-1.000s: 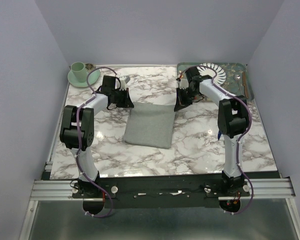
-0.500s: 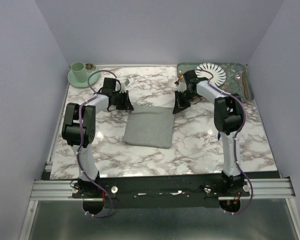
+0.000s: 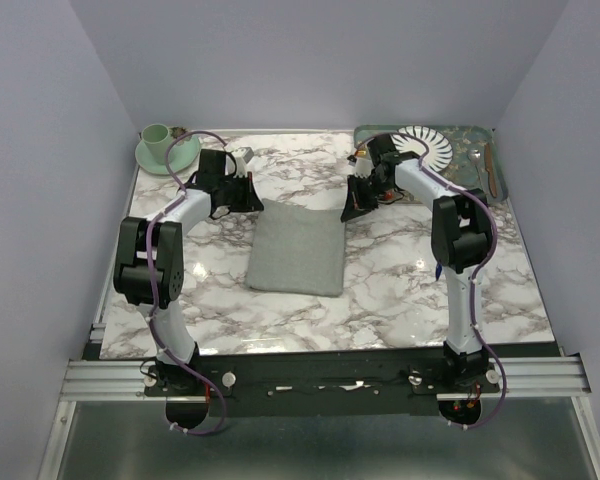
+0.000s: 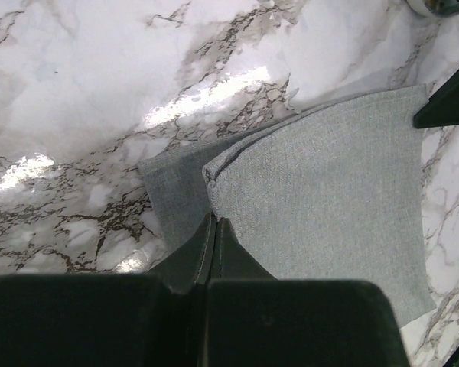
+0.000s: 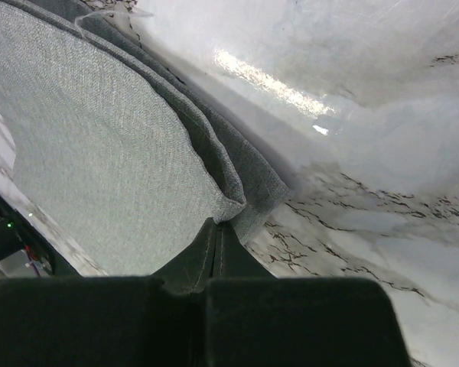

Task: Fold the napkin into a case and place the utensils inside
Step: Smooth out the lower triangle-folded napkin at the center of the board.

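Cloth sits in the middle of the top view: the napkin [image 3: 298,250] lies on the marble table [image 3: 410,290] as a broad grey pad, roughly square and doubled over, a little narrower at its far edge than at its near one. The wrist views show at least two layers (the upper one stops short of the one beneath, so a strip of lower cloth shows along the edge).

The left gripper [image 4: 215,223] is at the pad's far-left corner, its jaws pressed together with no gap, and the cloth's edge runs right into the tips, so it seems to pinch the napkin there. The right gripper [image 5: 218,225] is at the far-right corner, jaws likewise closed tight, with the folded corner of the napkin meeting the tips. Both arms reach inward from the sides of the frame toward the pad's far edge.

At the upper right of the top view a green tray [image 3: 465,138] holds a striped plate [image 3: 427,147] and, along its right side, the utensils [image 3: 491,170], well apart from the napkin and too small to tell one from another. A green cup [image 3: 157,137] on a saucer stands at the upper left.
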Robot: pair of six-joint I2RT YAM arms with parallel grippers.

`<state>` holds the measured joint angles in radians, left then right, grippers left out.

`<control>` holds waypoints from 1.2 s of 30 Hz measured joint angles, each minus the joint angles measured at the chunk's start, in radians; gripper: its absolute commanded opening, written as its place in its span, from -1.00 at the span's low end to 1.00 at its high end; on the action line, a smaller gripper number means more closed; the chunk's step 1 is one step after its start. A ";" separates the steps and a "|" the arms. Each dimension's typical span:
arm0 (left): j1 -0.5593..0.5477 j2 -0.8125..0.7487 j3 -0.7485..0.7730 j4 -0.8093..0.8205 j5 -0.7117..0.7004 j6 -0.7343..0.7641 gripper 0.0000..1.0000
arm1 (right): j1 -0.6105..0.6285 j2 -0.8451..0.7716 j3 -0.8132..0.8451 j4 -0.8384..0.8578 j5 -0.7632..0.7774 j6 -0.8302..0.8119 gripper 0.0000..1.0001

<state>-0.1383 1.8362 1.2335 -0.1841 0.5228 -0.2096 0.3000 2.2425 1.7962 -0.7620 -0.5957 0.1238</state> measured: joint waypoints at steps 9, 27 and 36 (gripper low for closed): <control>0.011 0.067 0.004 -0.019 -0.047 0.003 0.33 | 0.001 0.060 0.012 0.005 0.027 0.000 -0.81; 0.095 -0.447 -0.100 -0.044 -0.039 0.118 0.97 | 0.002 -0.054 0.126 -0.075 0.013 -0.055 1.00; 0.093 -0.780 -0.235 0.085 0.031 0.105 0.97 | 0.002 -0.598 -0.085 0.195 -0.032 -0.014 0.94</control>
<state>-0.0448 1.0565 0.9985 -0.0994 0.5537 -0.1051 0.3016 1.6444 1.7107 -0.5674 -0.6277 0.1093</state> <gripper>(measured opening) 0.985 0.998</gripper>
